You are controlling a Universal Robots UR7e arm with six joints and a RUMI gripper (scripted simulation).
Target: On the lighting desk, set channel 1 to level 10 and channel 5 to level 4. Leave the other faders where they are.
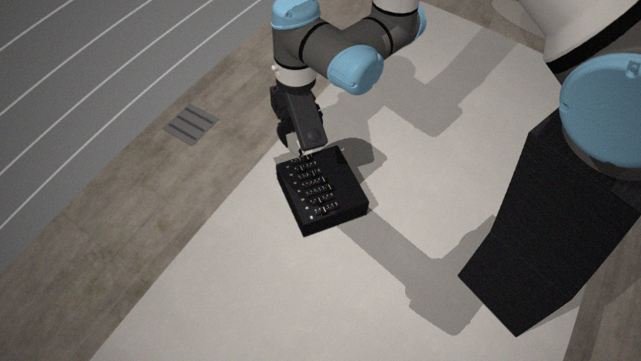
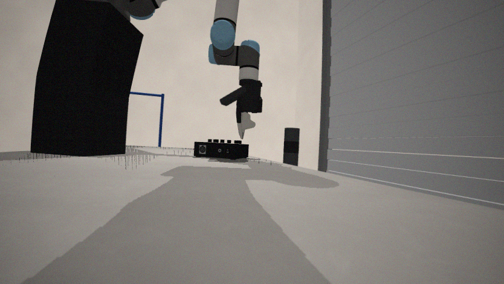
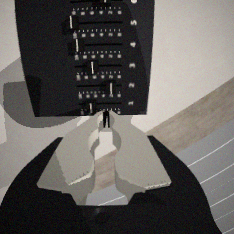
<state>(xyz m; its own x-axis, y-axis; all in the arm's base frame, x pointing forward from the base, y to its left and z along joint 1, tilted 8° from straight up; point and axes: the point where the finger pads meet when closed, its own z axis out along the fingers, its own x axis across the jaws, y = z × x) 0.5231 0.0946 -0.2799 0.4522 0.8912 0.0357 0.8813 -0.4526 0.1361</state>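
The black lighting desk (image 1: 350,179) (image 2: 208,154) (image 3: 45,55) lies on the pale surface, its numbered faders in a row. In the wrist view the channel 1 fader (image 3: 91,106) stands left of the middle of its slot, close to my fingertips. The channel 5 fader (image 3: 71,22) stands at the left end of its slot, away from its number. The scale figures are too blurred to read surely. My gripper (image 1: 300,154) (image 2: 242,136) (image 3: 107,112) is shut and empty, its tips just above the desk's channel 1 edge, to the right of that fader in the wrist view.
The channel 2 fader (image 3: 110,88), channel 3 fader (image 3: 92,67) and channel 4 fader (image 3: 76,46) stand between channels 1 and 5. A large black pedestal (image 1: 538,223) (image 2: 81,81) stands away from the desk. A dark post (image 2: 291,146) stands behind the desk at the right.
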